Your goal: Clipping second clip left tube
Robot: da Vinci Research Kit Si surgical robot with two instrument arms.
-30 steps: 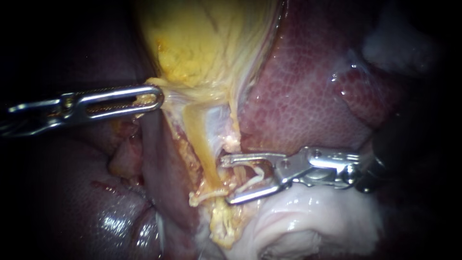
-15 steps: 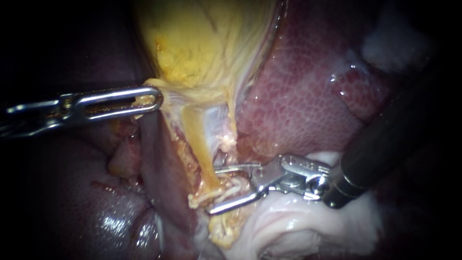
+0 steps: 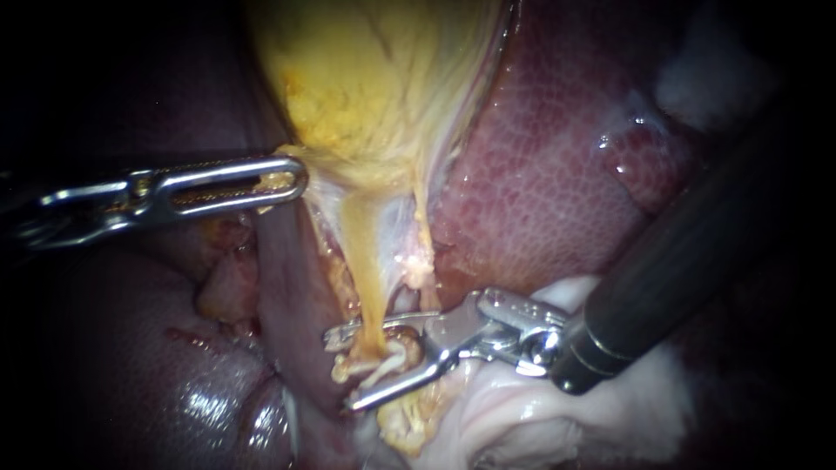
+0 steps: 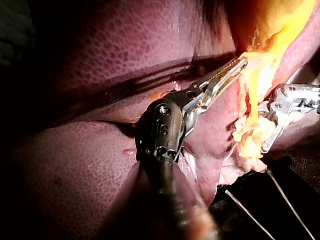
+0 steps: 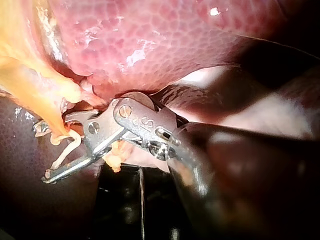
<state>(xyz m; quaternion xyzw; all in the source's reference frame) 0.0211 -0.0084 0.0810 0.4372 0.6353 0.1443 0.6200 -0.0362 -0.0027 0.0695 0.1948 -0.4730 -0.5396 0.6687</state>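
Note:
The yellow gallbladder (image 3: 374, 78) hangs over the red liver (image 3: 540, 191). From its neck run two strands: the yellow left tube (image 3: 370, 278) and a thinner pale right tube (image 3: 421, 235). My left instrument (image 3: 292, 180) is shut on the gallbladder's lower edge; its jaws (image 4: 235, 67) show closed on yellow tissue in the left wrist view. My right instrument (image 3: 344, 370) stands open, one jaw on each side of the left tube's lower end. In the right wrist view a gap shows between its jaws (image 5: 42, 152), with a pale curled strand (image 5: 65, 150) inside.
White fatty tissue (image 3: 540, 409) lies under the right instrument's dark shaft (image 3: 662, 261). A dark liver lobe (image 3: 131, 365) fills the lower left. A purple fold (image 3: 287, 287) runs just left of the left tube.
My right instrument has slid left and down, and its open jaws now reach past the left tube. My left instrument has shifted slightly right, still holding the gallbladder.

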